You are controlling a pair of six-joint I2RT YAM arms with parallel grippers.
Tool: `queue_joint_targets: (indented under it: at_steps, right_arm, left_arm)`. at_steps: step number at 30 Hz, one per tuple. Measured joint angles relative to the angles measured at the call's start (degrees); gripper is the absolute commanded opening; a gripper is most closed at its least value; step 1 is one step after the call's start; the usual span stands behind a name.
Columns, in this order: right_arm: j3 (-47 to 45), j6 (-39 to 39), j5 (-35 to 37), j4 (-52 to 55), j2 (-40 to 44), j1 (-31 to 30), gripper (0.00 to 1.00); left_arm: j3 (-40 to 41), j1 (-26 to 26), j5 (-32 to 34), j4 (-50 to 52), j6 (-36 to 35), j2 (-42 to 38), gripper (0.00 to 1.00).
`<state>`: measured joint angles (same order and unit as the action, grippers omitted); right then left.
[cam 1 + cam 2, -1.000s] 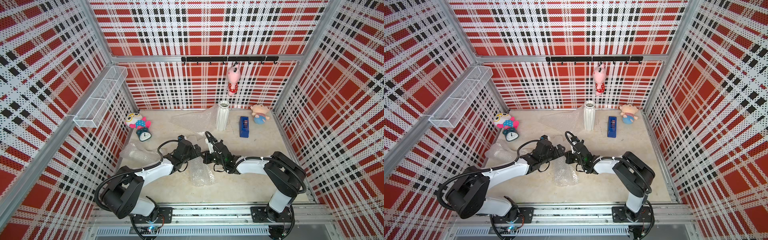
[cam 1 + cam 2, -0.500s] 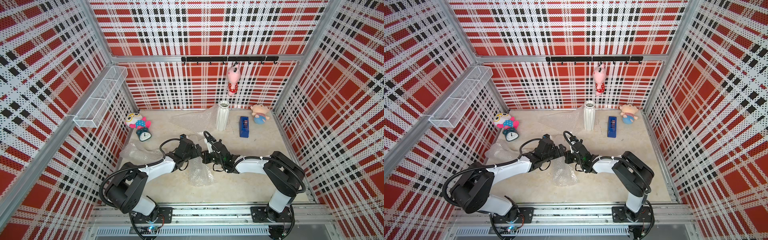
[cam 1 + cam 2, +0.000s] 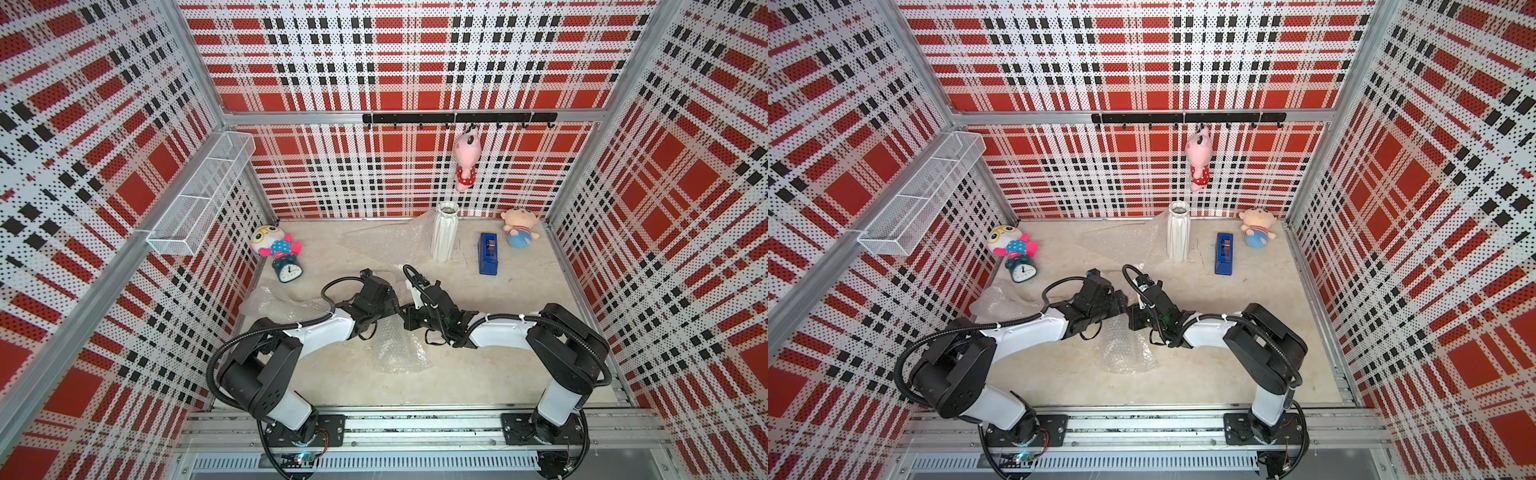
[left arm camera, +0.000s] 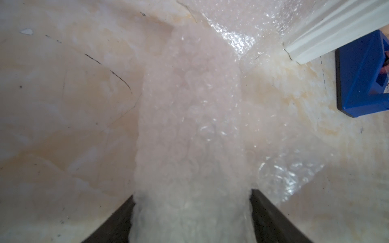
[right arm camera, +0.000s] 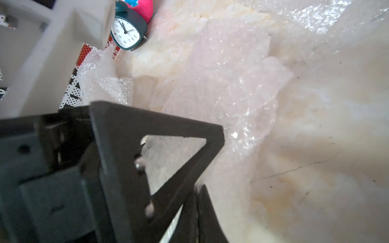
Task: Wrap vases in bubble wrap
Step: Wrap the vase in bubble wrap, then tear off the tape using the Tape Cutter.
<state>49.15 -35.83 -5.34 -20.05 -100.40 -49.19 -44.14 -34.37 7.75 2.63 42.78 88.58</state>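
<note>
Right wrist view: clock point(image 5: 125, 31) numerals legible near bubble wrap point(image 5: 105, 84)

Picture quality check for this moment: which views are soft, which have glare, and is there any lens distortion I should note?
Left wrist view: wrapped bundle soft and hazy, glare on the loose bubble wrap behind it, tape dispenser sharper. Right wrist view: close foreground blurred, clock crisp, glints on the crumpled sheet. Both top views: sharp, evenly lit, side walls splayed by the wide lens.
</note>
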Motion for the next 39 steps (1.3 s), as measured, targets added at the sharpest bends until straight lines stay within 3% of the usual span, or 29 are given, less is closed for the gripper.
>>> queue_joint_targets:
  at_steps: [3, 12, 22, 30, 39]
  right_arm:
    - [0.1, 0.3, 0.2, -0.1, 0.0, 0.0, 0.12]
    - [0.0, 1.0, 2.0, 2.4, 2.9, -0.2, 0.39]
    - [-2.4, 1.4, 5.6, 4.9, 13.7, 3.1, 0.43]
    - [-3.7, 3.4, 8.0, 15.5, 19.6, 16.3, 0.47]
    - [2.5, 8.0, 2.4, 26.4, 19.3, 37.4, 0.48]
  left_arm:
    - [-0.2, -0.2, 0.5, 0.0, 0.0, 0.0, 0.66]
    - [-0.3, -0.2, 1.7, 0.0, 0.2, -1.1, 0.54]
    - [-0.3, -0.2, 1.8, -0.1, -0.7, -1.2, 0.52]
    - [-0.3, -0.3, 1.8, -0.1, -1.0, -1.2, 0.53]
    - [-0.3, -0.5, 1.9, -0.1, -1.1, -1.1, 0.53]
